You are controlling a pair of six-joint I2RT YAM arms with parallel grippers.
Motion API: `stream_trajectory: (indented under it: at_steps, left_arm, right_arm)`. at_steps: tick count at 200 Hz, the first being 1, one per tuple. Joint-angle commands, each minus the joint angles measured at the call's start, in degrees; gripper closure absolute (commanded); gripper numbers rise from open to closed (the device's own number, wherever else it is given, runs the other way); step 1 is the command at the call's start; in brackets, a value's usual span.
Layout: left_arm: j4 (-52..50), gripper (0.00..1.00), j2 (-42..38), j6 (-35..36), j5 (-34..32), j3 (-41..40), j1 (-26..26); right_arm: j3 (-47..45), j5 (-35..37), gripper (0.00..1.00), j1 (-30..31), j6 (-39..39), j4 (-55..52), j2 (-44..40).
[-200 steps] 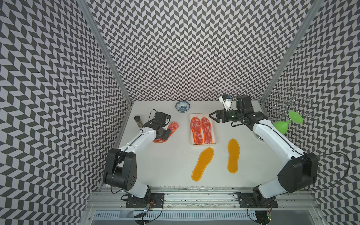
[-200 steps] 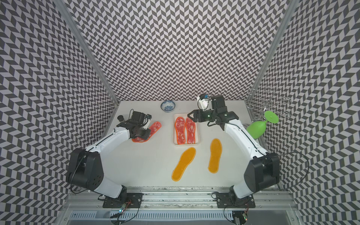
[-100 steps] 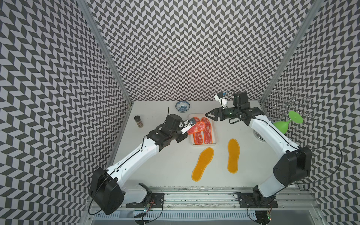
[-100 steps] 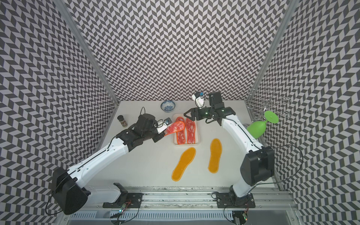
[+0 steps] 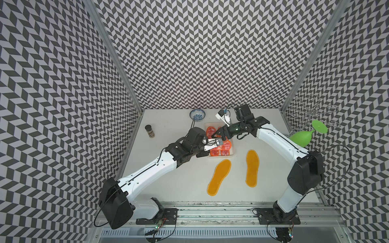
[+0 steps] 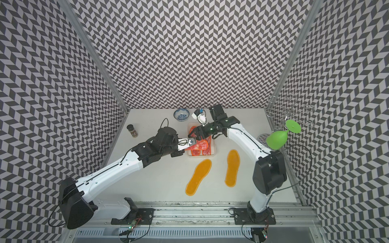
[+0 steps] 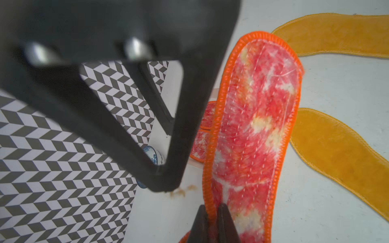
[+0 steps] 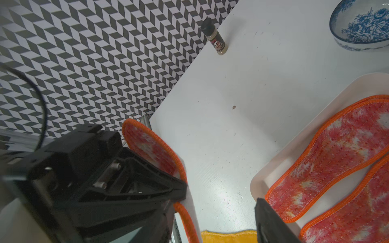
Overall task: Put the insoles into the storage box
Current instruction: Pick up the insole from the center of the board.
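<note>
In both top views the storage box [image 5: 225, 155] sits just below the middle of the frame. The two arms meet over it and cover most of it, so only its lower rim and right side show plainly. The left gripper [image 7: 211, 213] pinches the orange stitched edge of a mottled red-and-white insole [image 7: 252, 130], its fingertips pressed tight on the rim. In the top views those fingertips are hidden under the white wrist camera [image 5: 217, 143], and the held insole lies crosswise over the box; whether it touches the box I cannot tell. The right gripper [image 5: 218, 136] hangs just beside it over the box with its jaws spread and nothing visibly between them. In the right wrist view one of its fingers is cut off by the frame edge, and the other is hard to tell apart from the left arm's black body. Two more red-and-white insoles [image 8: 328, 151] lie flat side by side inside the box, both cropped. Two yellow-orange insoles [image 5: 219, 177] lie on the white table [image 5: 185, 168] lower right of centre, below the box and apart from it. A blue-and-white bowl [image 5: 197, 115] stands by the back wall, upper left of the box, and a spice jar [image 5: 149, 130] stands at the left wall. A green plastic goblet [image 5: 301, 136] tilts at the right edge; what bears it is hard to make out.
</note>
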Motion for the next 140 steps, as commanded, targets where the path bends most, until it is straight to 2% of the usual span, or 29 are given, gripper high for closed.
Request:
stream_trajectory:
  at_steps: [1,63,140]
  left_arm:
    - [2.0,1.0,-1.6,2.6,-1.4,0.6,-0.9]
    - [2.2,1.0,-2.9,3.6,-1.5,-0.8,-1.0]
    - [2.2,1.0,-2.5,4.1,-1.9,-2.3,-1.0]
  right_arm:
    - [2.0,-1.3,0.4,1.1,-3.2,-2.6,1.2]
    - [0.1,-2.2,0.53,1.6,-6.1,-5.2,0.4]
    - [-2.3,-5.3,0.54,2.3,-7.4,-7.4,-1.2]
